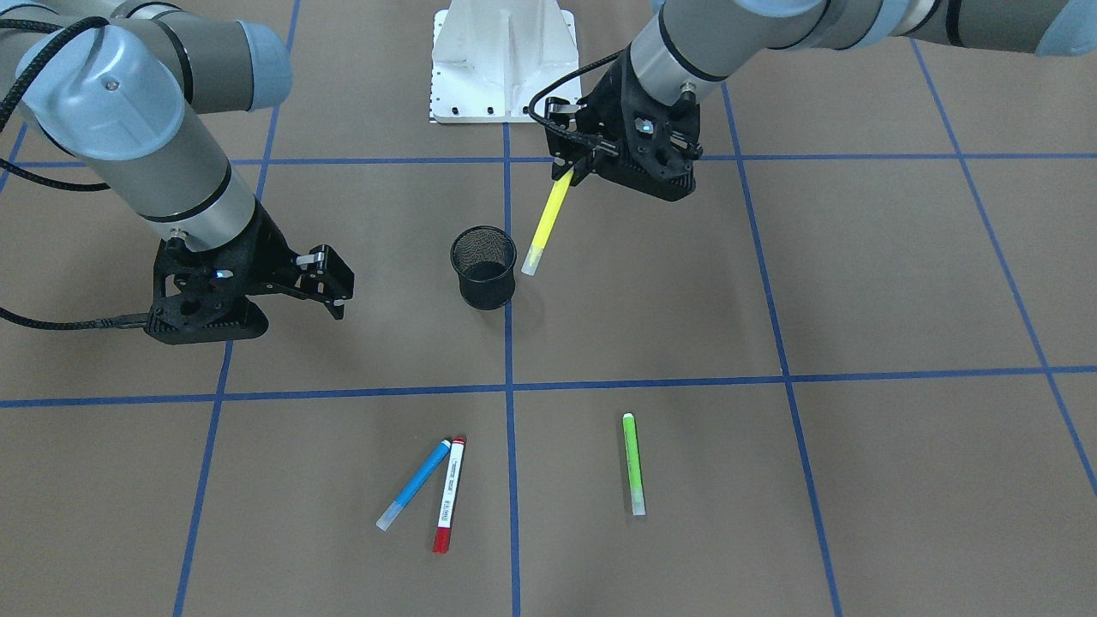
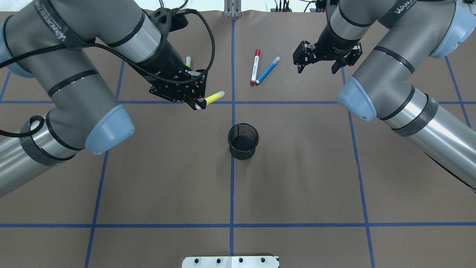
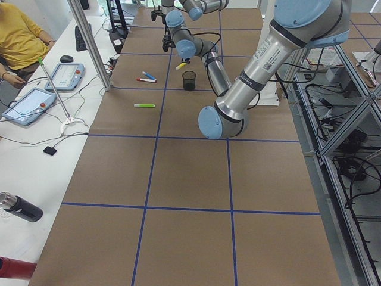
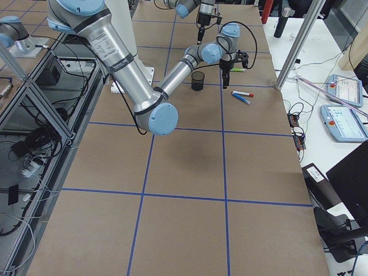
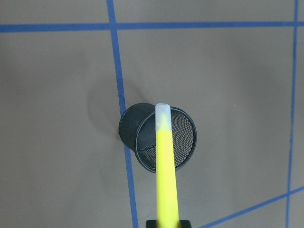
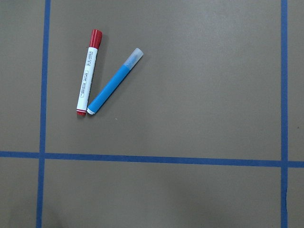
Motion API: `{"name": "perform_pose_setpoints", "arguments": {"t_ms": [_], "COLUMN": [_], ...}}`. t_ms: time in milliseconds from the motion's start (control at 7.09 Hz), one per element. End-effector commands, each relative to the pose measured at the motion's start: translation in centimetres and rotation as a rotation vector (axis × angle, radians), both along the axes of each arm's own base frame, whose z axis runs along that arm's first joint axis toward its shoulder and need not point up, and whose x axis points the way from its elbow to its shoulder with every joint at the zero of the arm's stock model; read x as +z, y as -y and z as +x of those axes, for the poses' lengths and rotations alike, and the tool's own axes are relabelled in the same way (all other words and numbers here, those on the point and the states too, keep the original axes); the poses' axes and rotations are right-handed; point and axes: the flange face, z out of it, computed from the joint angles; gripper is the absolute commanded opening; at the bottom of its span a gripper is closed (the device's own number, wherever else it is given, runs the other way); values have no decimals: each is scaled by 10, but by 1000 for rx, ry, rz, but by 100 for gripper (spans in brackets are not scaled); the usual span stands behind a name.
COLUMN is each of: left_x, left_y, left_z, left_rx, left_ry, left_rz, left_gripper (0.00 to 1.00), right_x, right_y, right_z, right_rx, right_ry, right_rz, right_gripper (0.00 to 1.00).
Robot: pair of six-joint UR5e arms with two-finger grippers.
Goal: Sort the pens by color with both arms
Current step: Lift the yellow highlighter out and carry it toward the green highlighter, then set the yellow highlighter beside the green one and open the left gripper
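My left gripper [image 1: 572, 171] is shut on the yellow pen [image 1: 547, 224] and holds it tilted above the table, beside the black mesh cup [image 1: 484, 267]. In the left wrist view the yellow pen [image 5: 165, 171] points over the cup's mouth [image 5: 159, 137]. The blue pen [image 1: 414, 484] and the red-ended white pen [image 1: 449, 494] lie together on the table, touching at one end. The green pen [image 1: 632, 463] lies alone. My right gripper [image 2: 318, 69] is open and empty, above the table beside the blue pen [image 2: 267, 70] and the red-ended pen [image 2: 255, 67].
The white base pedestal [image 1: 502, 60] stands at the robot's side of the table. Blue tape lines [image 2: 232, 167] divide the brown table into squares. Tablets [image 3: 65, 76] and a metal post [image 3: 89, 42] stand at the operators' edge.
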Motion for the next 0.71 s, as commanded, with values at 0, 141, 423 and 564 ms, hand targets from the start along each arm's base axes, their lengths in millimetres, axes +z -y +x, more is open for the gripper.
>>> {"name": "perform_pose_setpoints", "arguments": {"t_ms": [0,141,423,564], "left_x": [22,35,57,72], "left_y": [27,41,69,88], "left_z": [-22,-20,-12,-2], "left_rx": [-166,-249,-373,-415], "left_ry": [69,117,183,174], "left_rz": [23,13,44,77], "left_gripper": [0,0,0,0], "right_x": [0,0,0,0], "right_y": [0,0,0,0], "right_z": [0,0,0,0], "right_rx": [2,2,3,3], "right_ry": [1,0,0,-1], "right_rz": [-1,1,0,-1], "right_gripper": [100,100,100,100]}}
